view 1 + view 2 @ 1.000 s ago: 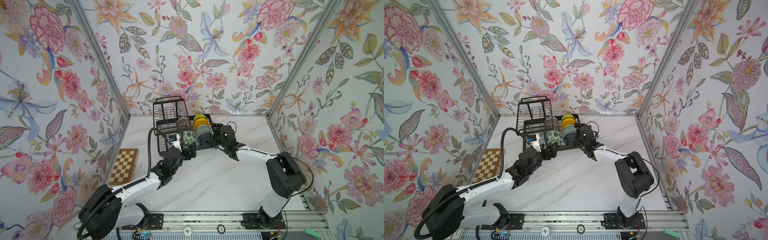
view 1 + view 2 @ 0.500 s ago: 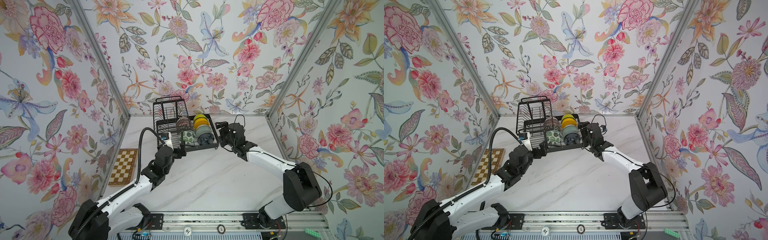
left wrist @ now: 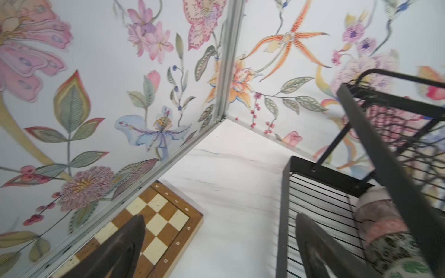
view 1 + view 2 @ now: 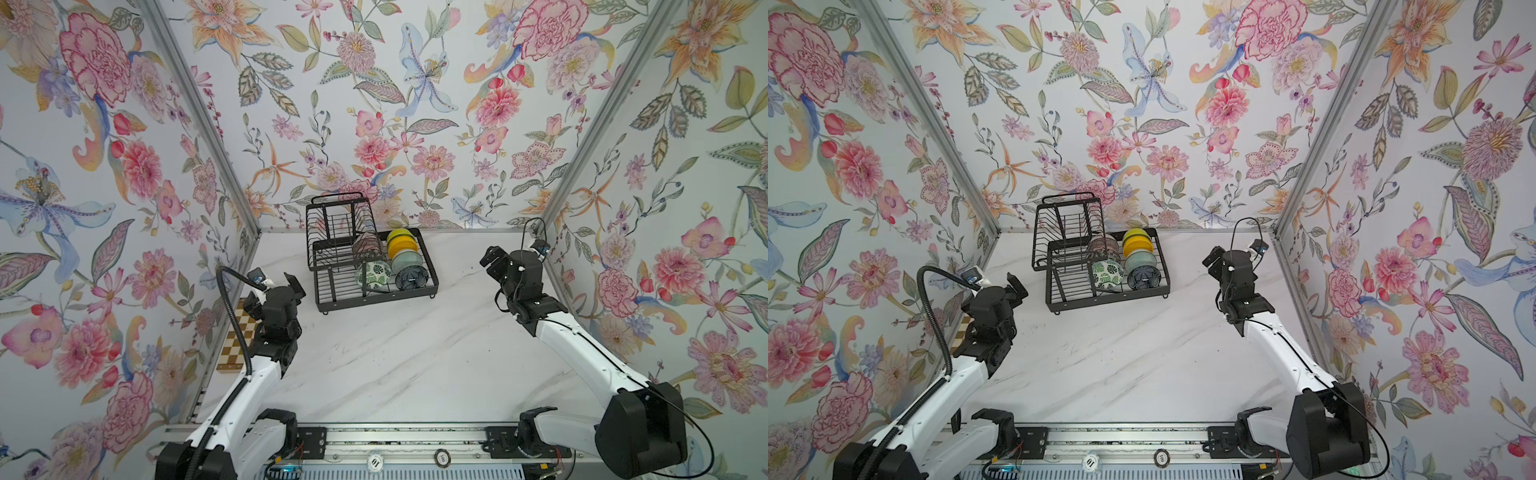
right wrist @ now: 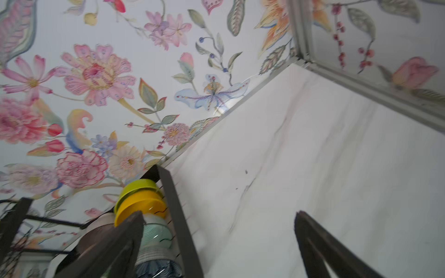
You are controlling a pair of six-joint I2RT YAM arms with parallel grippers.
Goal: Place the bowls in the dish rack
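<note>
Both claws gape wide and empty, the left claw (image 4: 274,291) near the rack's (image 4: 336,283) front corner and the chessboard (image 4: 232,341), the right claw (image 4: 492,264) close to the side wall (image 4: 623,208). A careless swing could clip wire and jolt the bowls (image 4: 388,262) standing on edge in the lower tray. Safest room looks like the bare tabletop (image 4: 395,365) in front, between the 2 arms.
</note>
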